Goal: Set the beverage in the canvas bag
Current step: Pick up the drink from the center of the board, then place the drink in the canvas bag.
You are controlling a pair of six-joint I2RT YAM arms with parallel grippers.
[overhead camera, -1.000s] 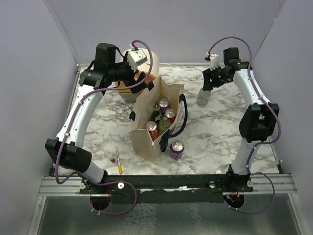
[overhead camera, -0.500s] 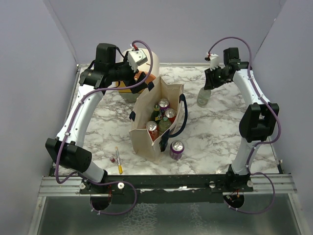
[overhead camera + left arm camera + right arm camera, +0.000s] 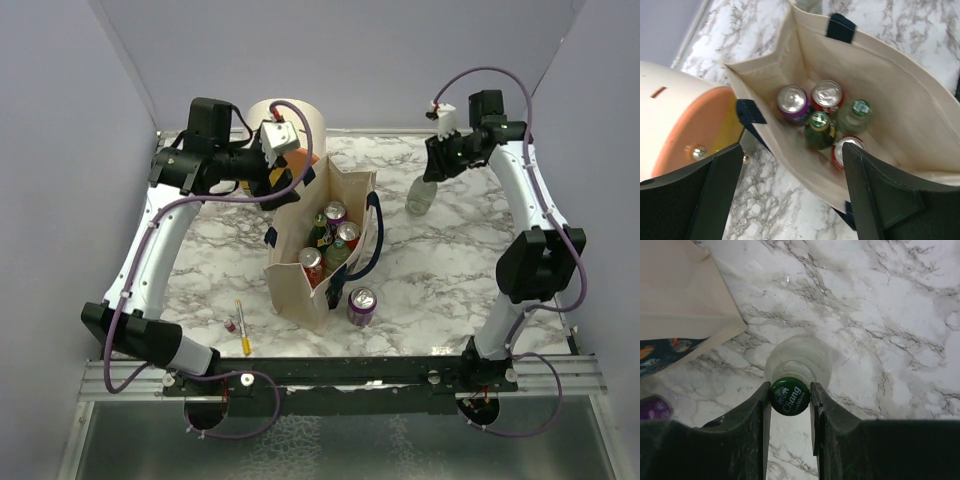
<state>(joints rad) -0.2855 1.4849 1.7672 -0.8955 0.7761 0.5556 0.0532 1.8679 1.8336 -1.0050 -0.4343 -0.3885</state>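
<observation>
Clear green-capped water bottle (image 3: 798,359): pinched by the cap alone in the closed right gripper (image 3: 790,396), canvas bag (image 3: 300,245) well to its left beneath the wide-open, empty left gripper (image 3: 788,167); hazards: bottle swinging or slipping free, snagging the bag rim, jamming on packed cans (image 3: 826,95).

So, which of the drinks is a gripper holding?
The clear bottle with the green cap: the right gripper grips it. The purple can stands free beside the canvas bag; the others sit inside.
</observation>
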